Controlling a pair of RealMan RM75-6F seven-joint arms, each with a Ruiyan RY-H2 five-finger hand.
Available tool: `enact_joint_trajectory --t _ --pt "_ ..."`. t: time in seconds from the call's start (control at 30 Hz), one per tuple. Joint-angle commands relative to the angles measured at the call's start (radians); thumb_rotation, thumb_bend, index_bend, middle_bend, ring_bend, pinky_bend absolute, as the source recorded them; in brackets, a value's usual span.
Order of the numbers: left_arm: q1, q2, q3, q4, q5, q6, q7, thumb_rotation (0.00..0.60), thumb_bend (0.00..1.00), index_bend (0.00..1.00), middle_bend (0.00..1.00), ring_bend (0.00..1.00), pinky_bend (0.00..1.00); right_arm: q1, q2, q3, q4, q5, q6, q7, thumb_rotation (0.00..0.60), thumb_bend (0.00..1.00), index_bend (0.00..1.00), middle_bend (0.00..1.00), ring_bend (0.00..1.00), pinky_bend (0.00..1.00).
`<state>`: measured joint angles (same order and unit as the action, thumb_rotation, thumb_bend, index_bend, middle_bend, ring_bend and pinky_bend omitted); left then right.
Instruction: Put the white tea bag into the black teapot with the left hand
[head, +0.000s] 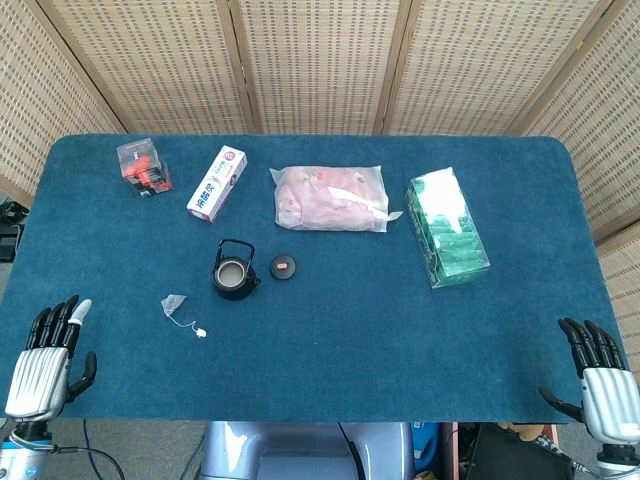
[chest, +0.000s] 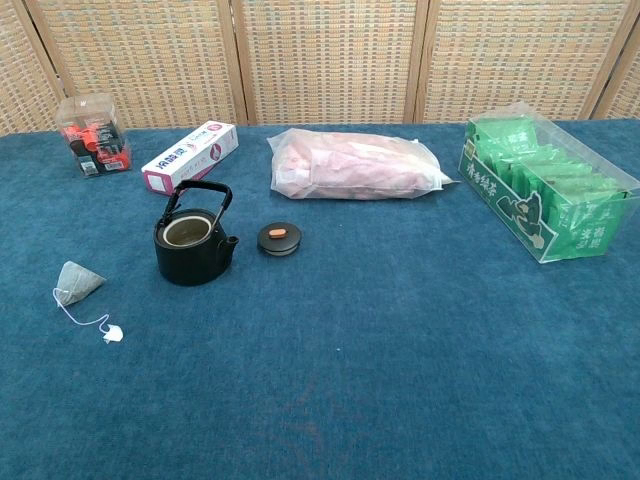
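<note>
Hands are hanging low at the near corners of the table (head: 330, 350), both holding nothing. Left hand (head: 45, 360) is hanging above the near left edge with its fingers (head: 60, 320) straight and slightly apart, touching nothing. Right hand (head: 600, 375) is hanging above the near right edge, fingers likewise extended and spread. Neither is showing in the chest view.

Tea bag (chest: 80, 278) is lying on the blue cloth left of the teapot (chest: 193, 243), well apart from the left hand, its string trailing to a small tag (chest: 112, 334). Teapot is standing upright and open, its lid (chest: 279, 239) lying just beside it on the right.
</note>
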<state>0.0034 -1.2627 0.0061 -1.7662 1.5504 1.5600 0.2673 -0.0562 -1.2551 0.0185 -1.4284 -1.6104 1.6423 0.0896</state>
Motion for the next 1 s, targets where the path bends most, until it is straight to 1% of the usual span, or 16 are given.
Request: enact_joint_trajectory --t 0.03,0.57,1.0 --pt "0.001 0.001 0.0 0.001 0.0 0.0 -0.002 0.6 0.58 0.0 0.0 0.0 0.0 0.0 0.0 0.0 0.0 0.0 0.0 0.0 0.6 0.01 0.12 0.21 0.07 0.16" --pt "0.002 0.008 0.002 0.002 0.0 -0.001 -0.02 0.6 0.58 0.0 0.0 0.0 0.0 0.0 -0.002 -0.002 -0.003 -0.005 0.006 -0.006 0.6 0.01 0.12 0.21 0.07 0.16" --pt "0.002 0.01 0.001 -0.003 0.004 0.002 -0.011 0.6 0.57 0.0 0.0 0.0 0.0 -0.001 -0.005 -0.003 0.006 0.0 0.004 0.003 0.6 0.01 0.12 0.21 0.07 0.16"
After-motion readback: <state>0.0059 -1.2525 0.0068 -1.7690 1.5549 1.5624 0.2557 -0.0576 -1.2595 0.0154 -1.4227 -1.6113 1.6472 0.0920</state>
